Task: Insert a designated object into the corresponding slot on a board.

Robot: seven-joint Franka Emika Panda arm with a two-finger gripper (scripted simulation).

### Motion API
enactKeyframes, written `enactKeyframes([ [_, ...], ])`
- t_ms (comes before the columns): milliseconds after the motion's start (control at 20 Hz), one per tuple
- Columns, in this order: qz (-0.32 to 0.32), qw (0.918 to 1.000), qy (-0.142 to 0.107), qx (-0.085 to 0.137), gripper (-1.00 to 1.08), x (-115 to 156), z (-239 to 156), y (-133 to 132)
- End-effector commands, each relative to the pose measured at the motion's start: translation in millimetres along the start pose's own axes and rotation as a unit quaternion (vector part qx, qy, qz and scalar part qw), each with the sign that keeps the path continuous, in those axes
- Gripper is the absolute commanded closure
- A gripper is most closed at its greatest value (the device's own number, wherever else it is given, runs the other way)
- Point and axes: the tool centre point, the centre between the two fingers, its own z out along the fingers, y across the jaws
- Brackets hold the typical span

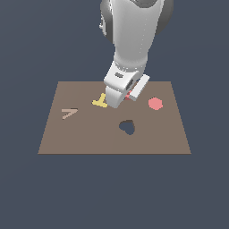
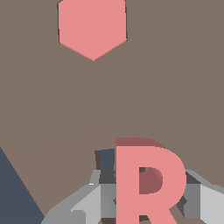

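The pink-red R block [image 2: 148, 179] sits between my gripper's [image 2: 148, 202] grey fingers [image 2: 89, 202], which close on it from both sides. In the exterior view only a sliver of the R [image 1: 129, 95] shows under the white hand, with the gripper [image 1: 125, 96] low over the back middle of the brown board [image 1: 89, 136]. A small dark patch [image 2: 106, 158] lies on the board just behind the R; it may be part of the slot, whose shape is otherwise hidden. I cannot tell whether the R touches the board.
On the board lie a yellow T [image 1: 100, 102], a pink-red hexagon [image 1: 155, 103] [image 2: 92, 27], a dark heart-shaped hole [image 1: 128, 127] and a brown angled shape [image 1: 69, 112]. Dark floor surrounds the board.
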Motion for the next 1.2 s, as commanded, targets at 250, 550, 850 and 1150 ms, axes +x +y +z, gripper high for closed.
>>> enactKeyframes([
  [250,-0.046,0.9989,0.0,0.0,1.08,-10.2,-0.4,-11.9],
  [550,-0.05,0.9988,0.0,0.0,1.08,-11.5,-0.4,-12.1],
  [850,-0.049,0.9988,0.0,0.0,1.08,-11.5,4.7,-12.1],
  [1150,-0.048,0.9988,0.0,0.0,-0.92,-11.4,9.7,-12.1],
])
